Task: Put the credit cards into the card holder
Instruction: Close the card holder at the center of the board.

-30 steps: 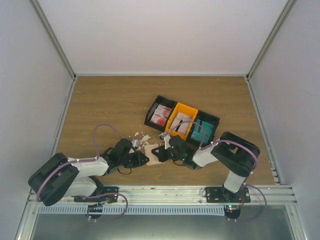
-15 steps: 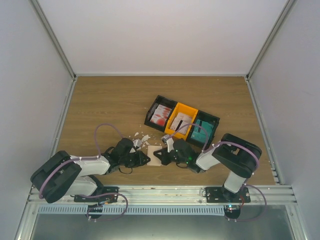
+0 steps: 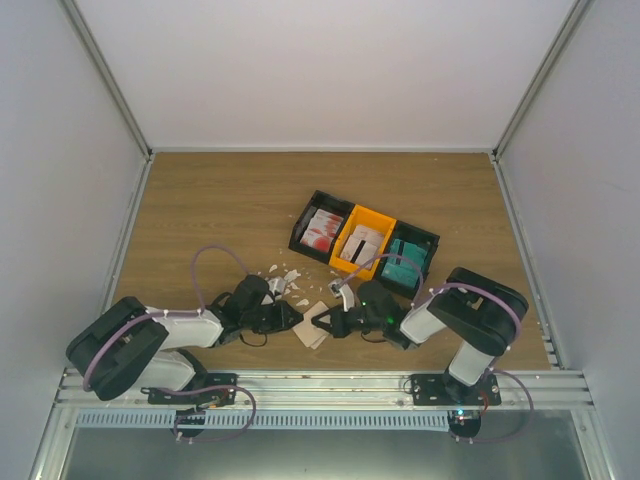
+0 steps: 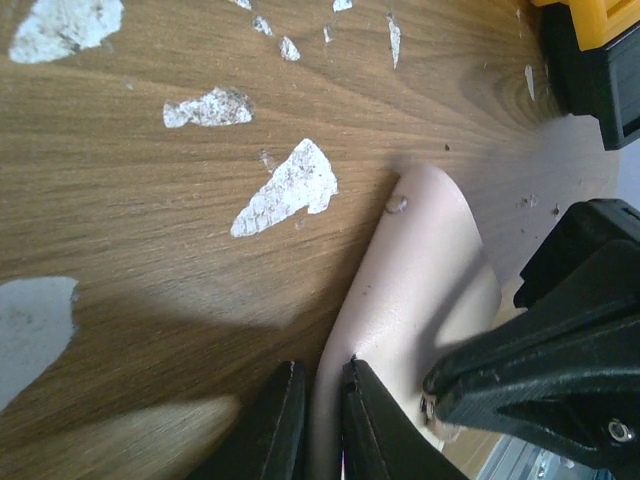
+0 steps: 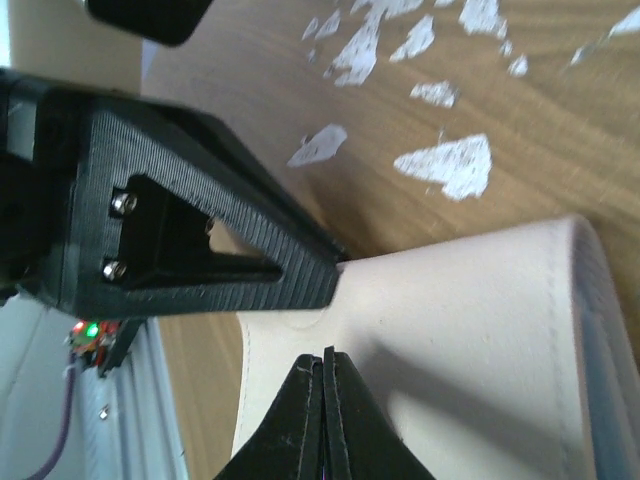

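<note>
The beige card holder (image 3: 313, 326) lies tilted on the wood between my two grippers. My left gripper (image 3: 291, 318) is shut on one edge of it; in the left wrist view the jaws (image 4: 318, 372) pinch the curved beige flap (image 4: 420, 280). My right gripper (image 3: 326, 322) is shut, and its joined tips (image 5: 324, 355) rest against the holder's pale face (image 5: 470, 320) with nothing seen between them. The credit cards sit in the tray: red-blotched white ones (image 3: 321, 230), pale ones (image 3: 364, 243) and teal ones (image 3: 403, 262).
The black-and-orange three-bin tray (image 3: 432, 240) stands just beyond the grippers, its corner showing in the left wrist view (image 4: 590, 50). White scraps (image 3: 280, 275) (image 4: 285, 188) (image 5: 445, 165) are scattered on the wood beside the holder. The metal rail (image 3: 320, 385) runs along the near edge.
The card holder has shifted toward the near edge and turned askew. The right gripper has drawn back to the right and nearer. The left gripper keeps its grip.
</note>
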`<state>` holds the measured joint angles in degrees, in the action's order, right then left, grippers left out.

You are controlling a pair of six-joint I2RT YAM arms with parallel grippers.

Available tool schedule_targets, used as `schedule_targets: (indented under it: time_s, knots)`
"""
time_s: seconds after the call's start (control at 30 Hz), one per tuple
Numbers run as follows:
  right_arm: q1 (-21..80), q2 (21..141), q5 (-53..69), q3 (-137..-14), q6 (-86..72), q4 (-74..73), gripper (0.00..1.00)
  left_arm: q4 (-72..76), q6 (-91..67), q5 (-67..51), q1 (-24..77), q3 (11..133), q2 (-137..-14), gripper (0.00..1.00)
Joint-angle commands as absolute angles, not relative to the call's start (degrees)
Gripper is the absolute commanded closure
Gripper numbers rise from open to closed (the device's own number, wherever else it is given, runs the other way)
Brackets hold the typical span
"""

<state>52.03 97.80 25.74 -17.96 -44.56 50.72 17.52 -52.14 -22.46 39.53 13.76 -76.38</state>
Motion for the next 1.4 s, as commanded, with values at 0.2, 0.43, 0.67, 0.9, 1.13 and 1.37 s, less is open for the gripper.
schedule_targets:
  time_s: [0.2,0.43,0.67,0.9,1.13,1.37]
  knots:
    - [50.1,95.9,37.93,-18.85,-47.59,40.73,1.0,13.68,-51.54,-15.67,39.73,13.24,-79.63,0.85]
    - [50.1,95.64,35.4,-22.08,-45.87,33.12,0.9,13.67,-51.27,-16.35,39.77,12.94,-78.64,0.85]
    - [50.1,89.74,28.07,-28.89,-44.23,18.72,0.7,12.94,-51.22,-17.3,39.75,12.64,-76.05,0.83]
    - [50.51,83.04,19.93,-38.61,-42.2,-1.56,0.6,11.47,-50.06,-19.16,39.75,12.43,-71.14,0.74]
    - [55.15,83.05,12.65,-48.06,-43.93,-27.74,0.63,10.74,-47.13,-22.89,39.73,12.99,-69.97,0.71]
    - [60.74,90.05,9.04,-53.86,-45.65,-35.29,0.78,12.65,-45.63,-25.62,39.81,13.36,-72.58,0.72]
